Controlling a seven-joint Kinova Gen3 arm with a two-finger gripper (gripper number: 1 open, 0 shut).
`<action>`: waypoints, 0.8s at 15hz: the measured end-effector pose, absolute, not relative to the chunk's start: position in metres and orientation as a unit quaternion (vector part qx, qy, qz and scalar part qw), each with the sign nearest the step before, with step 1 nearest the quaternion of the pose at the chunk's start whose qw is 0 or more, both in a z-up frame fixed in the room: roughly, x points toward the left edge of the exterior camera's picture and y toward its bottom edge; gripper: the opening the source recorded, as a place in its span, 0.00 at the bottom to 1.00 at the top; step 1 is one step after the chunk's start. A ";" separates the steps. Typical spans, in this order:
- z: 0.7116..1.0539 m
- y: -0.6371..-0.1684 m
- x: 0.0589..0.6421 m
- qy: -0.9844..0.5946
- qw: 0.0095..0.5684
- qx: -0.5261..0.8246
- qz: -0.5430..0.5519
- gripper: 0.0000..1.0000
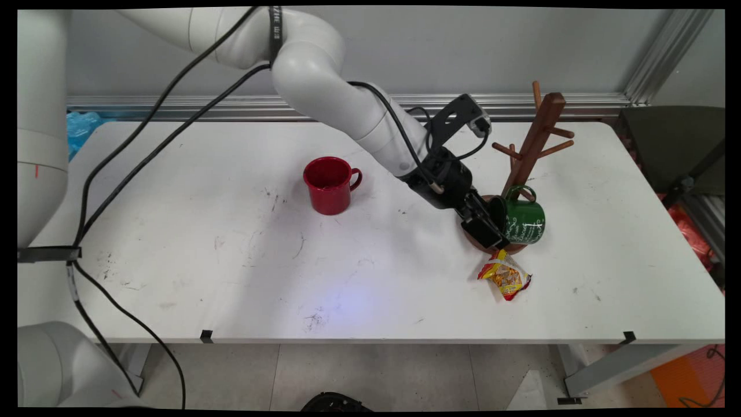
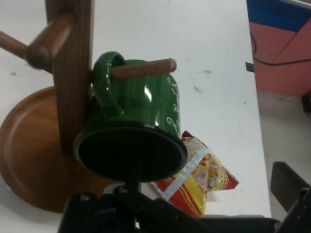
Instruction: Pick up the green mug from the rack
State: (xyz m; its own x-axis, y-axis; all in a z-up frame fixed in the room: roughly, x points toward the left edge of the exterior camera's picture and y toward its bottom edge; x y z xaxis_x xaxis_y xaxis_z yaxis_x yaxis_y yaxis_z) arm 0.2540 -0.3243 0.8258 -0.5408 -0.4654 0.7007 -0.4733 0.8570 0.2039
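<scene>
Backdrop: grey wall with a metal rail behind, and a white desk (image 1: 231, 260) marked with dark scuffs.
Mug tree: a wooden stand (image 1: 535, 139) on the desk's far right, its round base (image 2: 29, 155) flat on the desk and its pegs angled upward.
Green mug: it's on the stand! The green mug (image 1: 524, 223) hangs low by its handle over one peg (image 2: 146, 69), tipped on its side with its dark mouth facing the hand camera.
Gripper: the gripper (image 1: 489, 229) sits right at the mug's mouth with its jaws spread. The one finger (image 2: 289, 187) in view is right up at the rim, and nothing is held.
Care: only the handle carries the mug, so by my reading a sideways nudge here would set it swinging or slip it off the peg.
Snack packet: a yellow-and-red packet (image 1: 505, 278) lies on the desk just below the mug, beside the base.
Red mug: upright (image 1: 329, 185), well apart at mid-desk.
</scene>
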 end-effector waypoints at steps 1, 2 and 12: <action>0.824 -0.325 0.253 -0.877 0.398 0.269 0.004 1.00; 0.823 -0.325 0.252 -0.877 0.399 0.269 0.004 1.00; 0.813 -0.327 0.249 -0.873 0.403 0.275 -0.001 1.00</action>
State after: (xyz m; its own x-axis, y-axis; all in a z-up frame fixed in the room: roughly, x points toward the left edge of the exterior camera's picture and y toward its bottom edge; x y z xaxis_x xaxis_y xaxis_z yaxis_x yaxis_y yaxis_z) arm 0.2485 -0.3269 0.8128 -0.5227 -0.4818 0.7033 -0.4795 0.8483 0.2248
